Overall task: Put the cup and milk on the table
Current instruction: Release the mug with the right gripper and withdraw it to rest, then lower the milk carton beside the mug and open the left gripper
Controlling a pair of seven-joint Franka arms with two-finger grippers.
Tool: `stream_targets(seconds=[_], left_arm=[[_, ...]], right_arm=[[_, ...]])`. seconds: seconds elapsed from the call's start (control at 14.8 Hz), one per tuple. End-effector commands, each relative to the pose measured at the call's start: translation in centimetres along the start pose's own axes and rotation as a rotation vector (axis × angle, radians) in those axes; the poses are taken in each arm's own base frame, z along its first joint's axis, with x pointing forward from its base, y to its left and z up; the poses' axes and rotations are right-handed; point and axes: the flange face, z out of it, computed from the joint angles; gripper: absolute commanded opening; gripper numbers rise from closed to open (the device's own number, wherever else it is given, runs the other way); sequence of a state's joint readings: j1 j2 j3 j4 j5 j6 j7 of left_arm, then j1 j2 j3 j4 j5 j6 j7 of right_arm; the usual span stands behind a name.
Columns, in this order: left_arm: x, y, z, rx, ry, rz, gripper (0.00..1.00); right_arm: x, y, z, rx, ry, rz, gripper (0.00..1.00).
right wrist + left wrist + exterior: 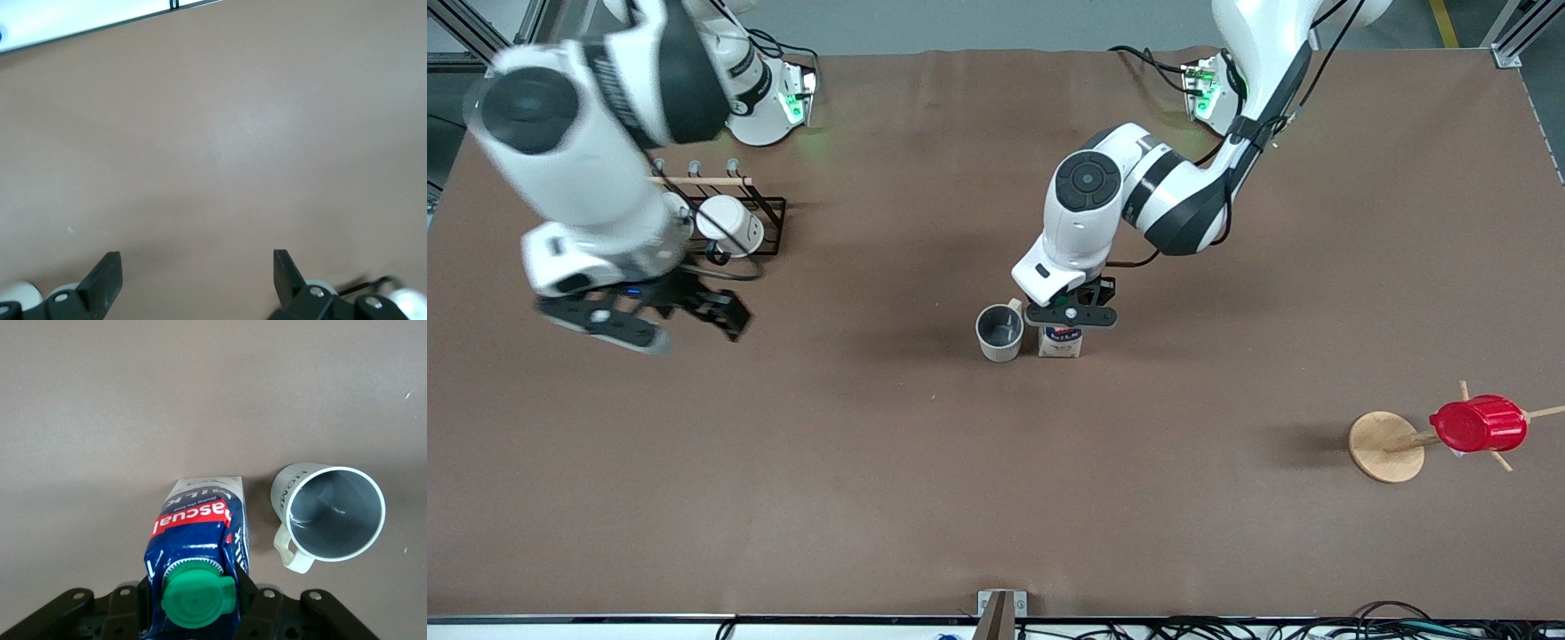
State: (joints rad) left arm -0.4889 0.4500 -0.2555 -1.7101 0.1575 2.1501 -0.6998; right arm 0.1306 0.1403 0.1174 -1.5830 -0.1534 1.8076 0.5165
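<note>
milk [1060, 341] in left claw [1071, 314], beside cup [1000, 332].

Even, soft overhead light falls on the matte brown table [925, 462], leaving faint diffuse shadows under both arms. The right gripper [660, 322] shows motion blur. Wrist views are clear, with some glare in the right one.

Glossy milk [200, 540], matte table [871, 462]

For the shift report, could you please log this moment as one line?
left hand: shut on milk, standing on table | cup: upright beside milk | right hand: open, over table
</note>
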Motion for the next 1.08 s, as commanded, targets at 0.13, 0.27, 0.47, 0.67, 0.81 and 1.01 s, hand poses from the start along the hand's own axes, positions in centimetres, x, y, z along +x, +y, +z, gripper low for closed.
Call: stream_targets(seconds=[0.13, 0.27, 0.47, 0.67, 0.81, 1.01], left_arm=[[-0.1, 0.7, 0.4, 0.02, 0.0, 0.053, 0.01], [-0.1, 0.7, 0.4, 0.019, 0.001, 0.054, 0.01], [0.3, 0.8, -0.1, 0.01, 0.012, 0.053, 0.04], [1.2, 1.1, 0.0, -0.005, 0.015, 0.038, 0.04], [1.2, 1.2, 0.1, -0.004, 0.013, 0.038, 0.06], [1.6, 0.7, -0.3, -0.009, 0.018, 0.025, 0.37]], right_arm=[[1.7, 11.6, -5.2, 0.066, -0.047, -0.165, 1.0], [1.9, 14.9, -7.1, 0.064, -0.072, -0.268, 1.0], [1.6, 15.5, -7.4, 0.063, -0.093, -0.295, 1.0], [1.4, 15.3, -7.6, 0.062, -0.096, -0.287, 1.0], [1.4, 15.7, -7.6, 0.063, -0.097, -0.28, 1.0], [1.6, 16.5, -7.4, 0.062, -0.1, -0.264, 1.0]])
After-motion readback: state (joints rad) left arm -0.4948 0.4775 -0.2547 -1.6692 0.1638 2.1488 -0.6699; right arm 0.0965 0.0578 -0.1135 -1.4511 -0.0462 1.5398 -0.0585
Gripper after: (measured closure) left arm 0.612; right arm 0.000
